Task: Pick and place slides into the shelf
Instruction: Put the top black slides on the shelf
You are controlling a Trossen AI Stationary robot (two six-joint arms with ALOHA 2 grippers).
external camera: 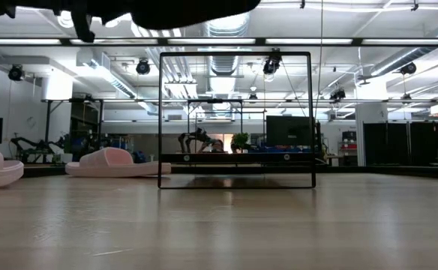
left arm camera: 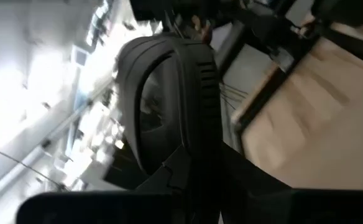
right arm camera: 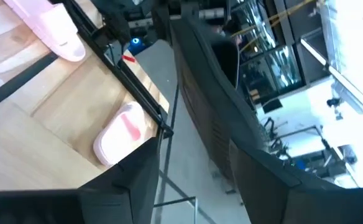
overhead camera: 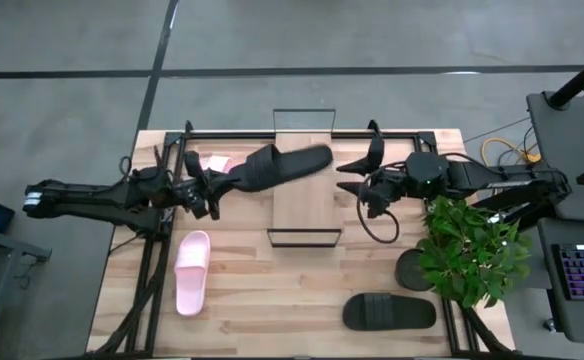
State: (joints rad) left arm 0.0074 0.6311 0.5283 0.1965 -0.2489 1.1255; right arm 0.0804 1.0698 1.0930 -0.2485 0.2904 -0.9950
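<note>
Grey floor around a light-wood table [overhead camera: 302, 300]. Shelf [overhead camera: 303, 205] at table centre. Left pincer [overhead camera: 215, 180], at 9 o'clock of the shelf, clamped on a black slide [overhead camera: 277, 166] raised over the shelf's 11 o'clock corner. Right pincer [overhead camera: 350, 178] at 3 o'clock, fingers apart, empty. Pink slides at 8 [overhead camera: 192, 270] and 10 [overhead camera: 215, 162]; black slide [overhead camera: 390, 312] at 5, beside a plant [overhead camera: 472, 250].
</note>
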